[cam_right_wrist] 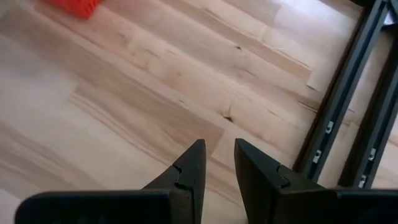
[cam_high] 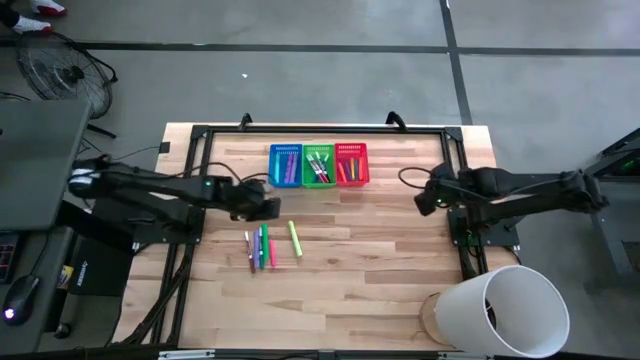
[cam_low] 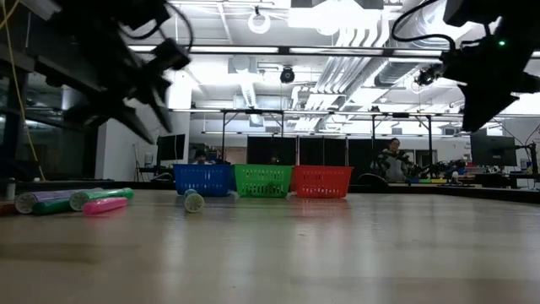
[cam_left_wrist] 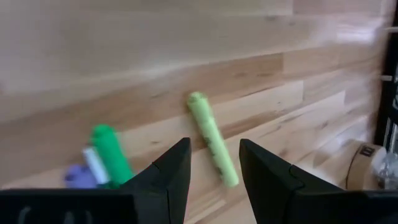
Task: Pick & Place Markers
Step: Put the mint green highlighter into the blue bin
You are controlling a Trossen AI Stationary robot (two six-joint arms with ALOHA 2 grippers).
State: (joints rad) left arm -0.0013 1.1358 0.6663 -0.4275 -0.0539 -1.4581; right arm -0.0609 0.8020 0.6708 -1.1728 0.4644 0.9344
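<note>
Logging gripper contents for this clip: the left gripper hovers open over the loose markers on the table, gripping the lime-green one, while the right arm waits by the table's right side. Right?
Not quite. The left gripper grips nothing: in the left wrist view its open jaws stand above the lime-green marker, which lies on the table. The rest stands.

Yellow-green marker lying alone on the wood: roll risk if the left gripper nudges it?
The round yellow-green plastic marker lies flat, so a sideways nudge probably rolls it. It looks rigid and light. The open left gripper hangs above it, untouching.
</note>
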